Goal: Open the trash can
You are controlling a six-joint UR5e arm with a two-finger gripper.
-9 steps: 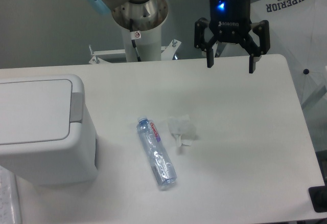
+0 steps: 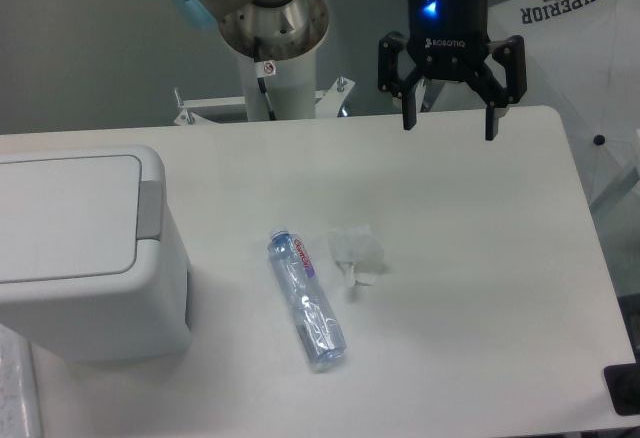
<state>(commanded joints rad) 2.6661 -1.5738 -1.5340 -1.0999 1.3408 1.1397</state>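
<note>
White plastic fills the left edge of the frame: your trash can (image 2: 85,253) stands there on the bench (image 2: 480,288), with its flat lid (image 2: 65,218) down and closed. The grey button strip (image 2: 149,209) runs along the right side of the lid.

Your claw (image 2: 446,123) hangs at the upper right of the frame, above the far edge of the bench. Its two black fingers (image 2: 408,108) are spread wide apart and point downward, and nothing is between them. A blue light shines on the body above them. The claw is well apart from the trash can and touches nothing.

In the middle of the frame a clear bottle (image 2: 306,299) lies on its side, with the cap toward the upper left. Just beside it, to the right, you see a small crumpled piece of clear wrap (image 2: 356,250). Both lie between the trash can and the claw, nearer to the trash can.
</note>
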